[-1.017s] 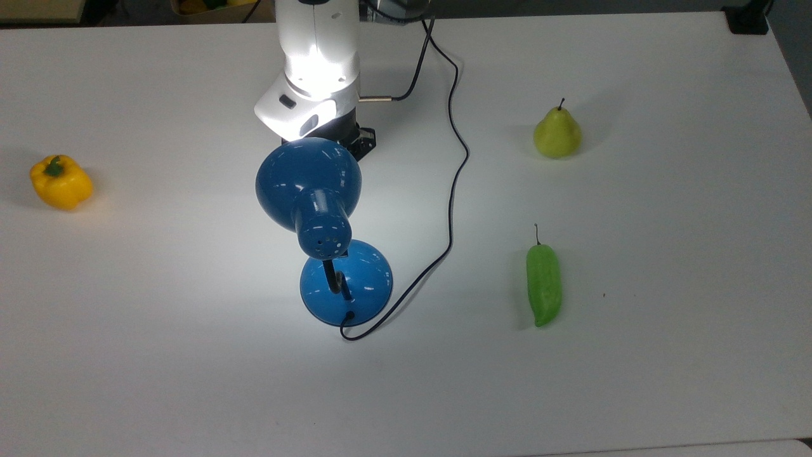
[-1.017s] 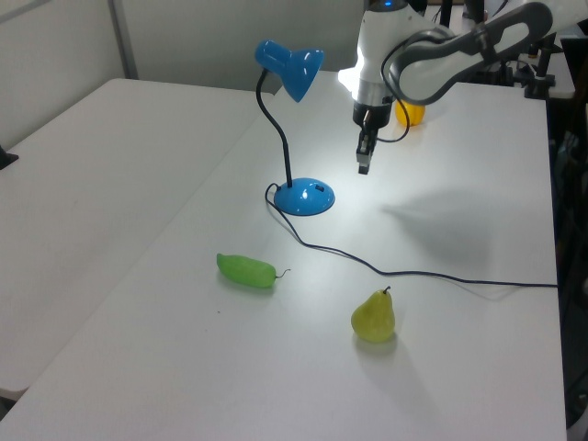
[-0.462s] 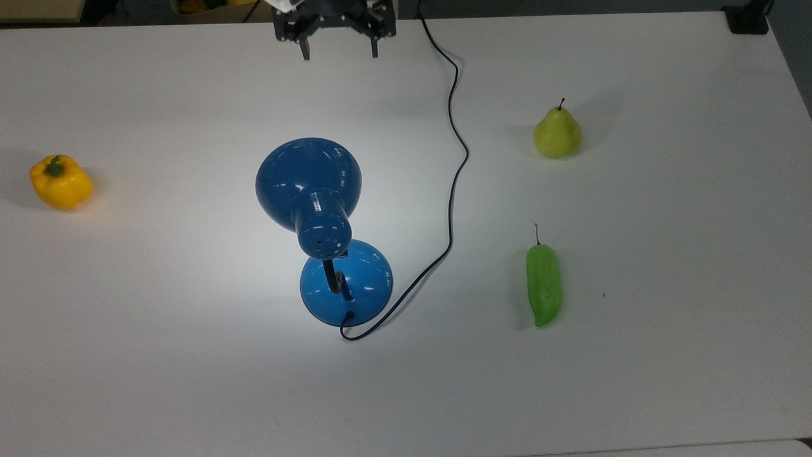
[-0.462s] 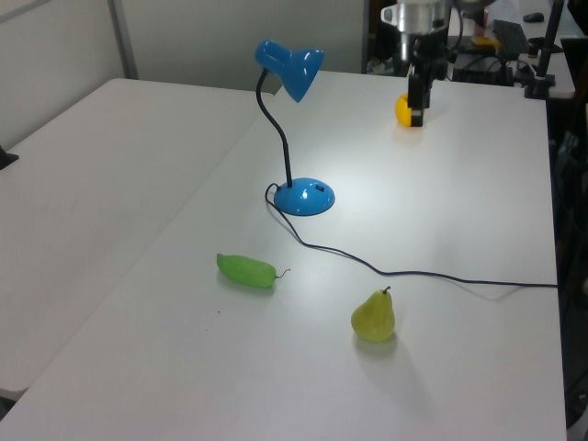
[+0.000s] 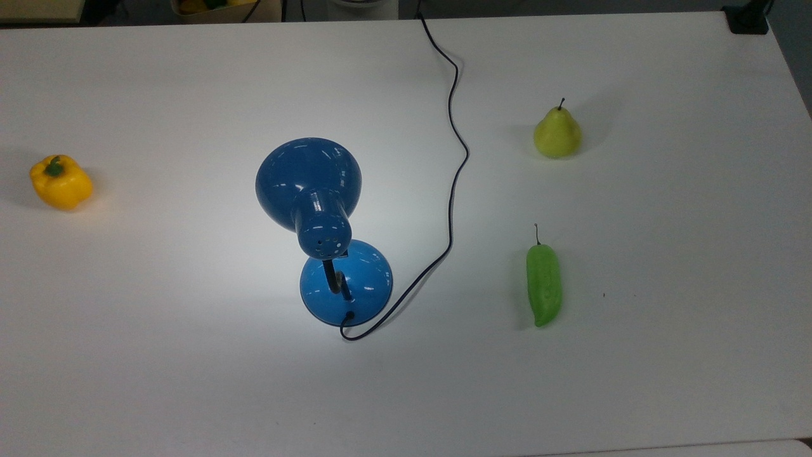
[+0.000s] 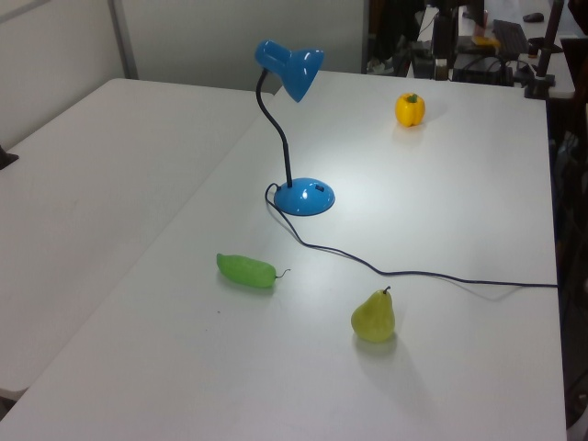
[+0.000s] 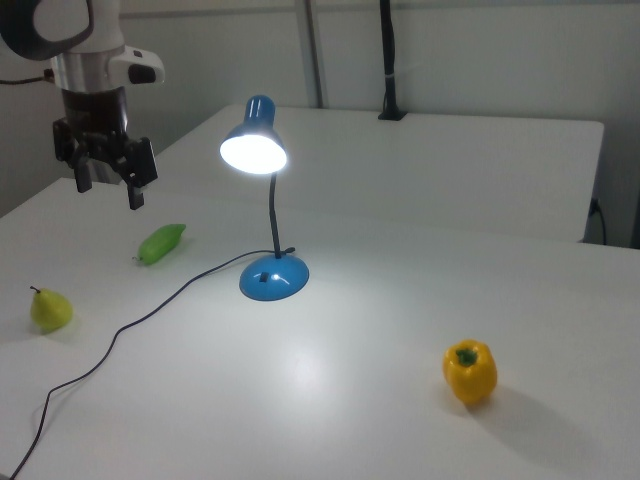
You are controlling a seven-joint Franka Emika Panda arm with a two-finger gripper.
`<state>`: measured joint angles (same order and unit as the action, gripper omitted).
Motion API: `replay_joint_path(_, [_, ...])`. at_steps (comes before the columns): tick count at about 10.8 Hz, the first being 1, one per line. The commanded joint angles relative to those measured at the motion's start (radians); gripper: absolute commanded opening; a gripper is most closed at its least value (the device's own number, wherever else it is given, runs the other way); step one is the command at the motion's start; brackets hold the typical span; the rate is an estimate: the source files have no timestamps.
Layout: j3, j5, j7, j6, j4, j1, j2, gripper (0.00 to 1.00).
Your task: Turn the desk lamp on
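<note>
Open-jawed and empty, the gripper point(image 7: 105, 183) hangs well clear of the desk lamp point(image 7: 262, 212). Standing mid-table point(image 7: 400, 330), the lamp glows brightly, so the task looks finished.

The desk lamp point(image 5: 323, 228) stands lit mid-desk point(image 5: 666, 381). In the top view, a yellow pepper point(image 5: 61, 182) lies far left; a pear point(image 5: 557, 132) and green pepper point(image 5: 543, 284) sit right.

The top view looks straight down on the tabletop point(image 5: 127, 355), while the left and right views look obliquely across it from opposite sides, all sharing the desk lamp point(image 5: 309, 184).
</note>
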<state>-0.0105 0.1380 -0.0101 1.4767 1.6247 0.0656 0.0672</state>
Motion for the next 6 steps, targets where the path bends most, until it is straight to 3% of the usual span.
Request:
replay_joint_path(1, [-0.026, 0.023, 0.135, 0.083, -0.019, -0.007, -0.017, 1.00])
replay_joint_path(3, [-0.049, 0.005, 0.240, 0.131, -0.017, -0.015, -0.033, 1.00])
replay_joint_path(6, [-0.049, -0.058, 0.135, 0.209, -0.014, -0.015, -0.058, 1.00])
